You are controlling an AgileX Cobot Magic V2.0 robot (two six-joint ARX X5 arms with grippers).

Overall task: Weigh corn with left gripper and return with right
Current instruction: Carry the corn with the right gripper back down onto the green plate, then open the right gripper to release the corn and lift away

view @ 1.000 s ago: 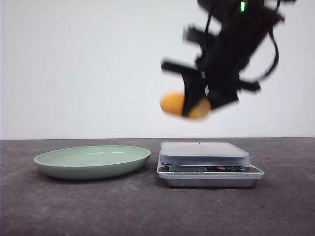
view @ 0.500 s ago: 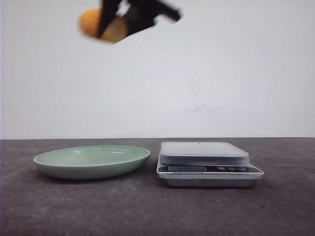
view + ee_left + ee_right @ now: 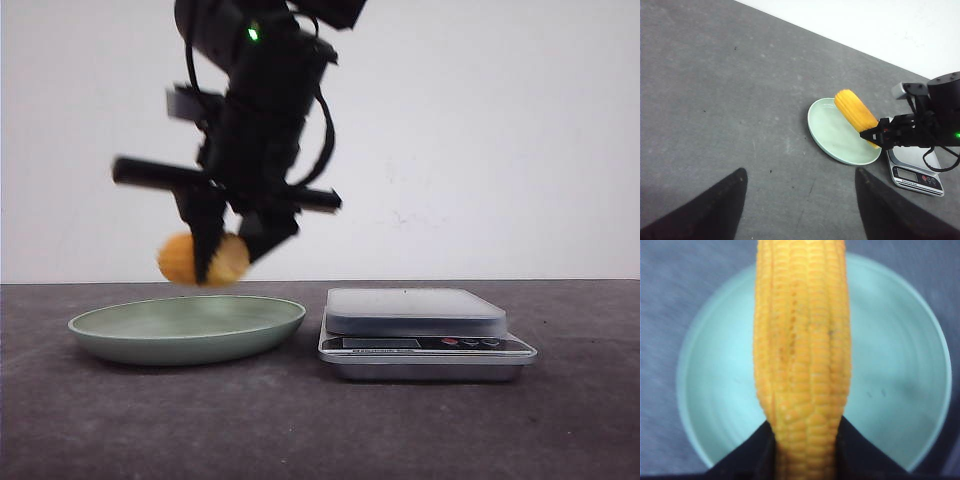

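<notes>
The corn point(image 3: 178, 260) is a yellow-orange cob held crosswise in my right gripper point(image 3: 215, 255), just above the pale green plate point(image 3: 120, 345). In the right wrist view the corn point(image 3: 802, 340) fills the middle, both black fingers pressed on its sides, with the plate point(image 3: 715, 380) beneath. My left gripper point(image 3: 800, 172) is open and empty, high over bare table, off to the side of the plate point(image 3: 832, 142). From there the corn point(image 3: 854, 110) and right gripper point(image 3: 880, 136) show over the plate's scale-side part. The left gripper is out of the front view.
A silver kitchen scale point(image 3: 415, 312) with an empty platform stands just right of the plate; it also shows in the left wrist view point(image 3: 915, 172). The table is dark grey, with a white wall behind.
My right gripper carried the corn from above the scale up and leftward, then came down to just above the plate. Plate and scale have not moved.
</notes>
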